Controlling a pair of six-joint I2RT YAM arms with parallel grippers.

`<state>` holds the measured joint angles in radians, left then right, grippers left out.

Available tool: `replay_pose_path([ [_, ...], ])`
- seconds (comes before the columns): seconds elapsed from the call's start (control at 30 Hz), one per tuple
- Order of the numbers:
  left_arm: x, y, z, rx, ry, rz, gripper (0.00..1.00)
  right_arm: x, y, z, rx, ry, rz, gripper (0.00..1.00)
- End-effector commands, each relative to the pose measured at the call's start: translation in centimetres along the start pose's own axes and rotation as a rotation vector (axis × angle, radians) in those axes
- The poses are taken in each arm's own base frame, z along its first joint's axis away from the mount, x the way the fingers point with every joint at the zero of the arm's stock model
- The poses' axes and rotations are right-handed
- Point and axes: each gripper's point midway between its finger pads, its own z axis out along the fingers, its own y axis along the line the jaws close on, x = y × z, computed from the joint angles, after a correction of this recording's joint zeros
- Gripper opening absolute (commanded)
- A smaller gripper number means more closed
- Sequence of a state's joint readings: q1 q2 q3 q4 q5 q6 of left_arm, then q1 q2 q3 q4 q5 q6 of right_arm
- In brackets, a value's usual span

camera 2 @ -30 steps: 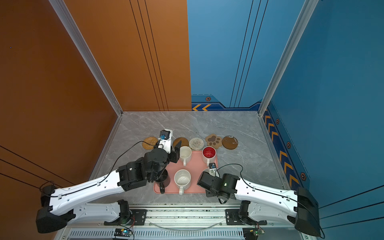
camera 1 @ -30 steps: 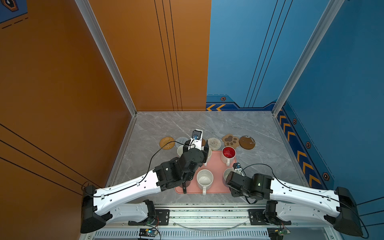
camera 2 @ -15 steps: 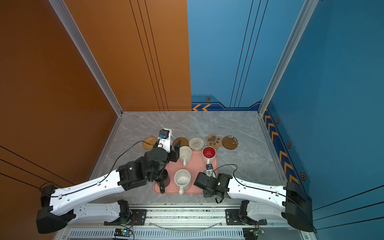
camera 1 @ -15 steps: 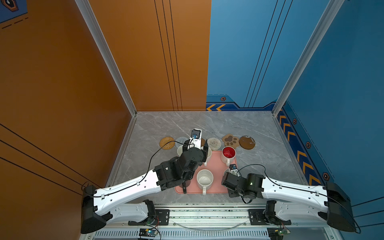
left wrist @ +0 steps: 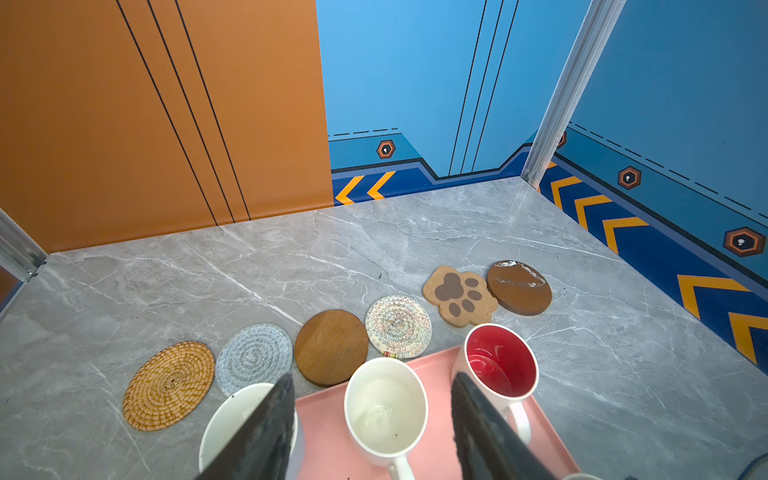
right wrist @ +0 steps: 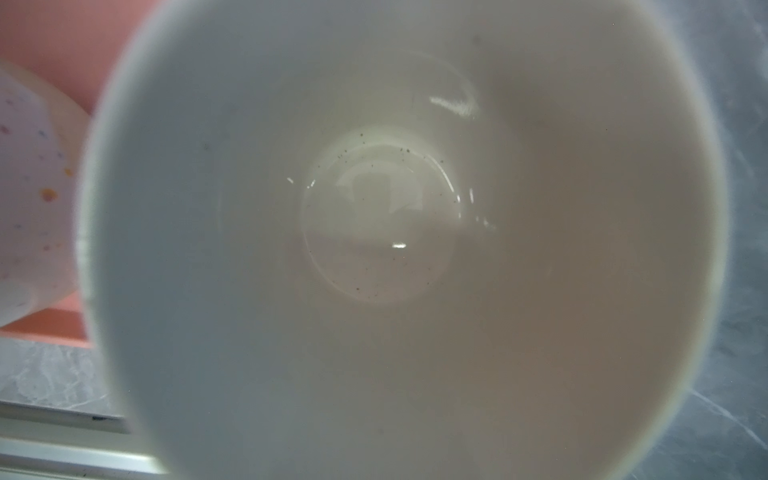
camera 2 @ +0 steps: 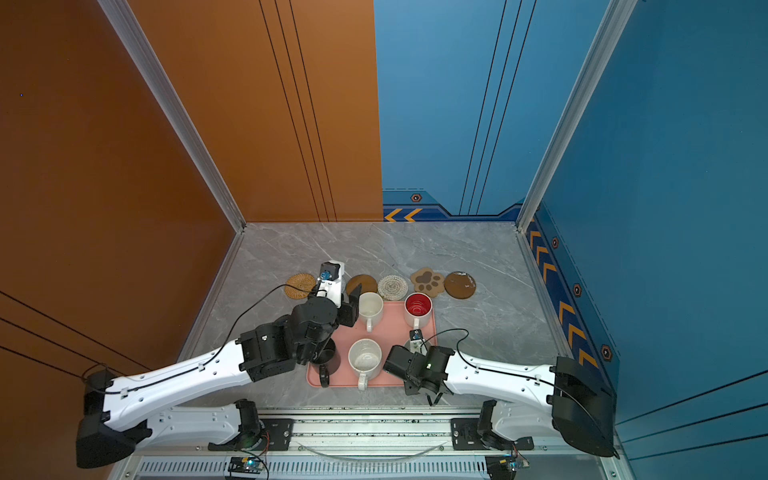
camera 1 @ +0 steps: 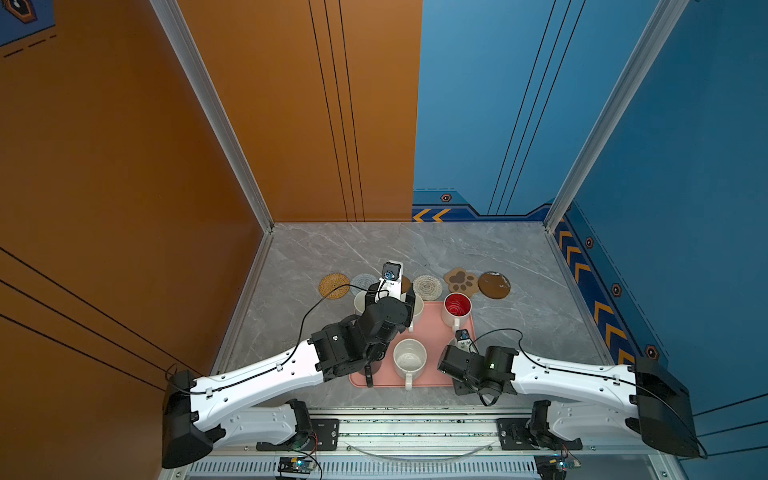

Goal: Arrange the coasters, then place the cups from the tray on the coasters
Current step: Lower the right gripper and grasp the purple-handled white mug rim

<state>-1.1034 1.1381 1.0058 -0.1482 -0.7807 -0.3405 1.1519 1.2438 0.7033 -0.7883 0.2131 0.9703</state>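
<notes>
Left jaws are standing released astride the plain white mug (left wrist: 386, 411); right jaws' state cannot be told. Right arm (camera 1: 561, 376) is sitting further left than before. Pink rectangular tray (camera 1: 432, 328) is holding the empty red-lined mug (camera 1: 457, 305) and speckled white mug (camera 1: 409, 359).

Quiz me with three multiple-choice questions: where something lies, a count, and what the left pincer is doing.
1. Where does the paw-print coaster lie?
A. At an end of the row
B. Between two round coasters
C. Under a cup

2. How many coasters are laid out?
A. Four
B. Six
C. Eight

3. How is the left pincer?
A. Shut on a coaster
B. Shut on the red-lined cup
C. Open, holding nothing

Answers: 1 B, the woven coaster and a brown coaster flank it; 2 B, six lie in one row; 3 C, its fingers stand apart with the white cup seen between them.
</notes>
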Motion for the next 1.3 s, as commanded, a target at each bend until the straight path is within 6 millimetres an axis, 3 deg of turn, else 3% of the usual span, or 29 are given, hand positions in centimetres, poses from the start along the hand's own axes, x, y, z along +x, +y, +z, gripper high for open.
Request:
replay_pose_path([
  [0.0,0.1,0.4,0.1,-0.001,0.005,-0.016,0.61,-0.3,-0.5,0.3,0.031,-0.018,0.022,0.37],
  [0.6,0.4,0.6,0.3,-0.004,0.014,-0.023,0.61,-0.7,-1.9,0.4,0.048,-0.045,0.053,0.29],
  [0.93,0.2,0.3,0.4,0.008,0.014,-0.028,0.61,-0.8,-2.1,0.4,0.047,-0.049,0.056,0.13],
  [1.07,0.2,0.3,0.4,0.01,0.013,-0.029,0.61,-0.7,-2.1,0.4,0.045,-0.044,0.049,0.0],
  [1.27,0.2,0.3,0.4,0.01,0.012,-0.03,0.61,-0.8,-2.8,-0.1,0.074,-0.054,0.033,0.0],
])
